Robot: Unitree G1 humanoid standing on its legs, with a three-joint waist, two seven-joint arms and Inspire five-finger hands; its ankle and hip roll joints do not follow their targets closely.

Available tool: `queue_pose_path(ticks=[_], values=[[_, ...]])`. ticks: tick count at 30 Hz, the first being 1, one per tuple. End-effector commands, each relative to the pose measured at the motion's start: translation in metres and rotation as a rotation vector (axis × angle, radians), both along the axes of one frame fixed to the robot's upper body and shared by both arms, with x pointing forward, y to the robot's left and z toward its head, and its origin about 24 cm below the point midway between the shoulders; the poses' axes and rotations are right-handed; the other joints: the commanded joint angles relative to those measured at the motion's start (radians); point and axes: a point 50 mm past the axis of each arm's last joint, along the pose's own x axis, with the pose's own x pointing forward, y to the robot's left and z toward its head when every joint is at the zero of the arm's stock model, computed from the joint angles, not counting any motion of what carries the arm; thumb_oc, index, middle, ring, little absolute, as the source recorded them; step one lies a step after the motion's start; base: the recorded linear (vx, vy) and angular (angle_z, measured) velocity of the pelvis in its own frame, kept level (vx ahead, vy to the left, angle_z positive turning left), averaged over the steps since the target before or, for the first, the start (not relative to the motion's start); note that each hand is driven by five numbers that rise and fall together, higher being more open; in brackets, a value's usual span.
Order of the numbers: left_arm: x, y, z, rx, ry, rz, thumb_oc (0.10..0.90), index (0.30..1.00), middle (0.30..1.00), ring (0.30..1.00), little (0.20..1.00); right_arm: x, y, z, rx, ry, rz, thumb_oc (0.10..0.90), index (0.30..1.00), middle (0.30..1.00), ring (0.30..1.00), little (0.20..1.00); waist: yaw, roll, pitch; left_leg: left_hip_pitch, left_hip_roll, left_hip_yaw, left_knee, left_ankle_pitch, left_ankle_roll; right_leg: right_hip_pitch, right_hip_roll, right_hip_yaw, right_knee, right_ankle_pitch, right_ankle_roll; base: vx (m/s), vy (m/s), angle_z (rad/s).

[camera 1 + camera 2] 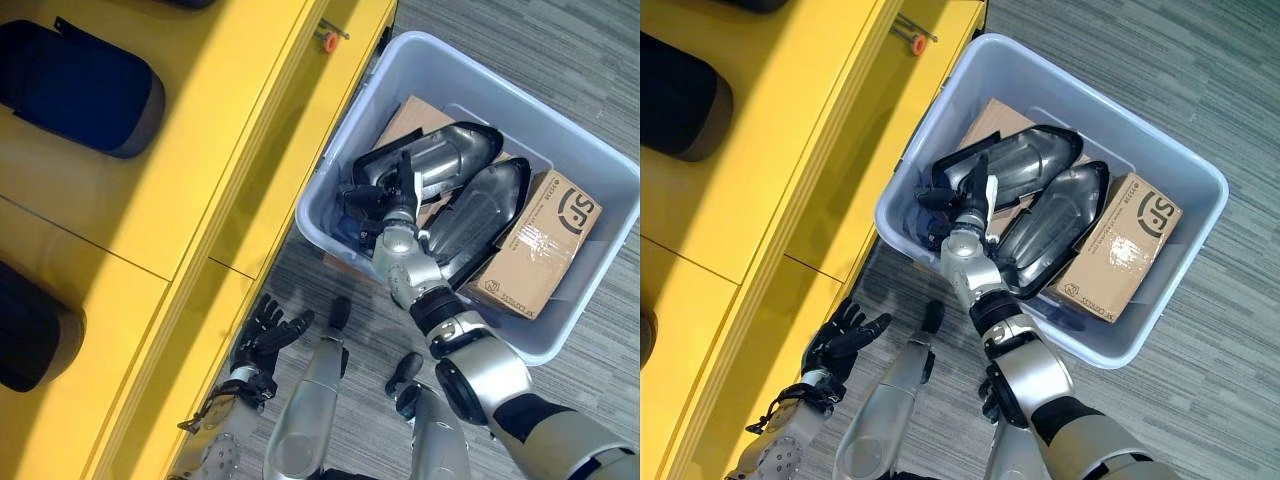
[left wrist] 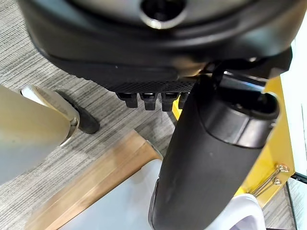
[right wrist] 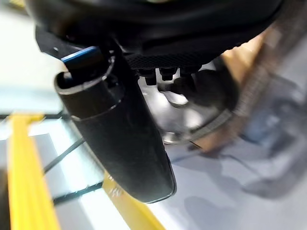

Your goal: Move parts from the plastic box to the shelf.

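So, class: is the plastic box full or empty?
Partly full. The box holds two silver-black parts and cardboard cartons; the right hand reaches inside.

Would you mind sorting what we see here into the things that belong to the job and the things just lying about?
Belongs to the job:
- plastic box
- silver-and-black parts inside it
- yellow shelf
- dark parts on the shelf
- right hand, reaching into the box
- left hand, open beside the shelf

Just lying about:
- cardboard boxes in the plastic box
- orange-tipped pin
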Motion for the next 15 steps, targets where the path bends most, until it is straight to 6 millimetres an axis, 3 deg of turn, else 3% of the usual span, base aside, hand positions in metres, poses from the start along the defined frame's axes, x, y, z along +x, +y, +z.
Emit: queue_pose_path(ticks=[1, 5, 6, 11, 13, 15], values=[[-0.001, -0.006, 0.023, -0.012, -0.115, -0.045, 0.900, 1.000, 1.000, 1.000, 1.000, 0.006, 0.001, 0.050, 0.164, -0.163, -0.024, 0.900, 1.000, 1.000, 1.000, 1.000, 0.012, 0.048, -0.014, -0.031, 0.027, -0.034, 0.061, -0.129, 0.011, 0.008, -0.074, 0.036, -0.078, 0.101, 0.043, 0.01, 0.012, 0.08], [0.003, -0.015, 0.022, -0.025, -0.114, -0.059, 0.900, 1.000, 1.000, 1.000, 1.000, 0.008, -0.006, 0.041, 0.139, -0.134, -0.056, 0.900, 1.000, 1.000, 1.000, 1.000, 0.029, 0.072, -0.014, -0.047, 0.015, -0.038, 0.066, -0.127, 0.011, 0.004, -0.081, 0.026, -0.075, 0.098, 0.042, 0.00, 0.038, 0.14], [0.006, -0.020, 0.022, -0.036, -0.116, -0.062, 0.900, 1.000, 1.000, 1.000, 1.000, 0.007, -0.004, 0.026, 0.132, -0.088, -0.052, 0.900, 1.000, 1.000, 1.000, 1.000, 0.028, 0.078, -0.014, -0.051, 0.012, -0.035, 0.070, -0.129, 0.013, -0.004, -0.082, 0.031, -0.073, 0.098, 0.042, 0.00, 0.054, 0.05], [0.008, -0.024, 0.022, -0.054, -0.119, -0.056, 0.900, 1.000, 1.000, 1.000, 1.000, 0.003, -0.001, 0.004, 0.068, -0.030, -0.026, 0.900, 1.000, 1.000, 1.000, 1.000, 0.020, 0.081, -0.014, -0.055, 0.016, -0.031, 0.073, -0.130, 0.013, -0.016, -0.081, 0.041, -0.073, 0.100, 0.041, 0.00, 0.045, -0.03], [0.008, -0.026, 0.021, -0.067, -0.120, -0.048, 0.900, 1.000, 1.000, 1.000, 1.000, 0.001, -0.005, -0.014, 0.003, 0.017, -0.019, 0.900, 1.000, 1.000, 1.000, 1.000, 0.011, 0.078, -0.014, -0.058, 0.019, -0.026, 0.068, -0.129, 0.012, -0.023, -0.081, 0.045, -0.073, 0.101, 0.040, -0.01, 0.030, -0.10], [0.007, -0.027, 0.021, -0.070, -0.123, -0.048, 0.900, 1.000, 1.000, 1.000, 1.000, 0.001, -0.011, -0.019, -0.002, 0.033, -0.039, 0.900, 1.000, 1.000, 1.000, 1.000, 0.009, 0.077, -0.014, -0.058, 0.019, -0.024, 0.066, -0.129, 0.011, -0.025, -0.080, 0.045, -0.074, 0.101, 0.040, 0.00, 0.012, -0.02]])
